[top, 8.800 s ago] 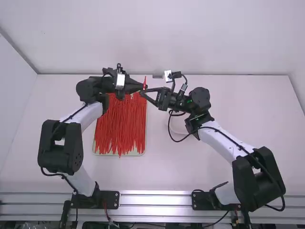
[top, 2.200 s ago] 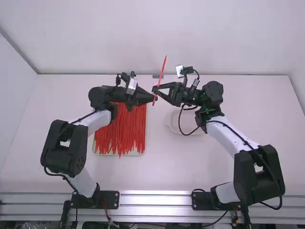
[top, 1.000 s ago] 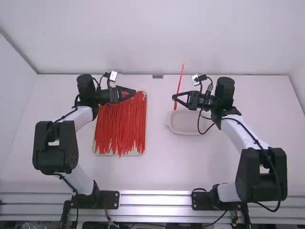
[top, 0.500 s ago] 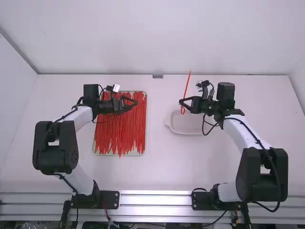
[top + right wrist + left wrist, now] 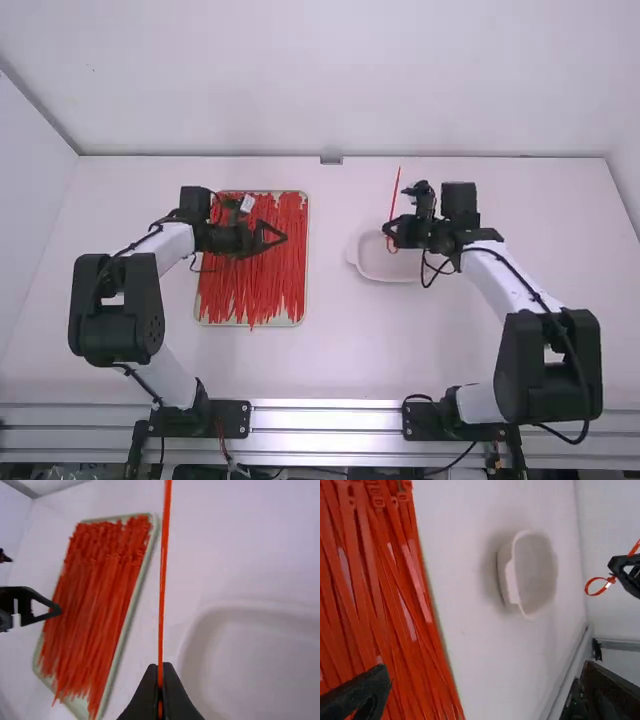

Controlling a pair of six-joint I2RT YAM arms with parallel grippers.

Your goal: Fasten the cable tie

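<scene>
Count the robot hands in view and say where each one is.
2. The left hand is open above the tray of red cable ties; the right hand, over the white bowl, is shut on one looped cable tie.

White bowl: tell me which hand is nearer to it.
Right. The right hand hangs above the rim of the bowl, shut on a red cable tie. The left hand is open over the tie tray, well apart from the bowl.
</scene>
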